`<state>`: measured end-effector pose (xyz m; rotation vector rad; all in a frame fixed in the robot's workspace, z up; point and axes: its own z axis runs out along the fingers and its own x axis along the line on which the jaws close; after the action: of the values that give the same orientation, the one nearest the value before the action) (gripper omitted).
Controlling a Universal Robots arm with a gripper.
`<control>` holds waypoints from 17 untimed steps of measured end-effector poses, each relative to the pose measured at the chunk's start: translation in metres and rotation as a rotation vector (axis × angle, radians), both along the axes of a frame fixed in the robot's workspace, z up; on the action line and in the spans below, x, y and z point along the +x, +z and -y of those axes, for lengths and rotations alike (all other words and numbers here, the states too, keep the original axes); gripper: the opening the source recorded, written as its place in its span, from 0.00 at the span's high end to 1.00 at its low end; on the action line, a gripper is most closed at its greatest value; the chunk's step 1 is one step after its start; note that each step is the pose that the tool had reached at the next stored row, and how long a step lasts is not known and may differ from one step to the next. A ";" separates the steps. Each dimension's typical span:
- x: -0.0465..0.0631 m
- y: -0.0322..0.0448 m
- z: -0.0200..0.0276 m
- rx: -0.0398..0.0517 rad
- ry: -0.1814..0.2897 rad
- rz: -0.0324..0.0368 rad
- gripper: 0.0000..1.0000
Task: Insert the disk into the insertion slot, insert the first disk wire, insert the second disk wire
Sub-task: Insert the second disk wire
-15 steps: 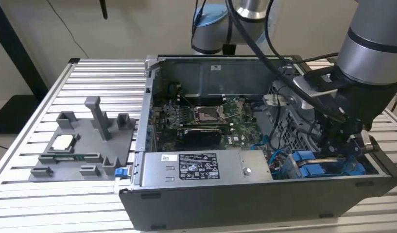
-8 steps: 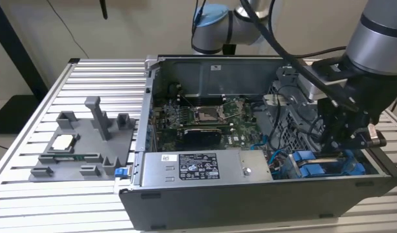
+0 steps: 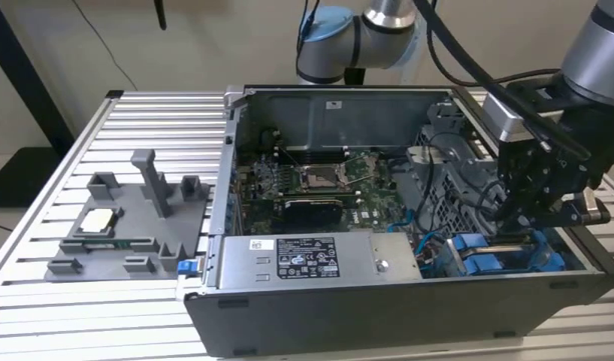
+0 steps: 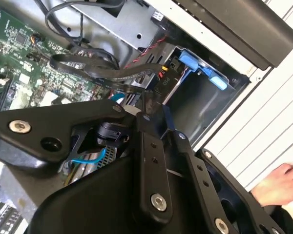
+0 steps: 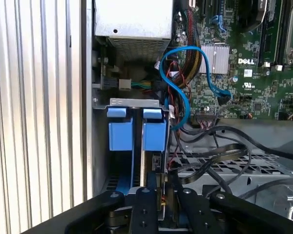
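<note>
The insertion slot (image 5: 136, 103) is the grey metal bay in the open computer case's near corner on the exterior view's right (image 3: 507, 259). Two blue frames stand in it side by side. The disk (image 5: 153, 135) appears seated in the frame nearer the motherboard, with only its edge showing. My gripper (image 3: 517, 229) hangs straight down over this bay. In both wrist views its fingers (image 5: 145, 207) are closed on a black disk wire connector (image 4: 165, 80) with red, yellow and black leads. The connector is close to the disk's end, beside a blue tab (image 4: 201, 66).
A silver labelled power-supply box (image 3: 317, 259) lies along the case front, with the motherboard (image 3: 327, 184) behind it. Loose black cables (image 5: 219, 151) and a blue cable (image 5: 178, 92) cross beside the bay. A grey fixture tray (image 3: 126, 226) sits on the slatted table. A hand (image 4: 279, 184) rests outside the case.
</note>
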<state>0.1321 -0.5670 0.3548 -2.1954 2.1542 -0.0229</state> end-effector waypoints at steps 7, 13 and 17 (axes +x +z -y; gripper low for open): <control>0.013 0.0050 0.0000 -0.0002 0.000 -0.0528 0.76; 0.013 0.0214 0.0000 0.0000 -0.001 -0.0673 0.76; 0.013 0.0335 0.0000 -0.0003 -0.001 -0.0695 0.76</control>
<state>0.1456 -0.5670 0.3883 -2.2272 2.1911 0.0538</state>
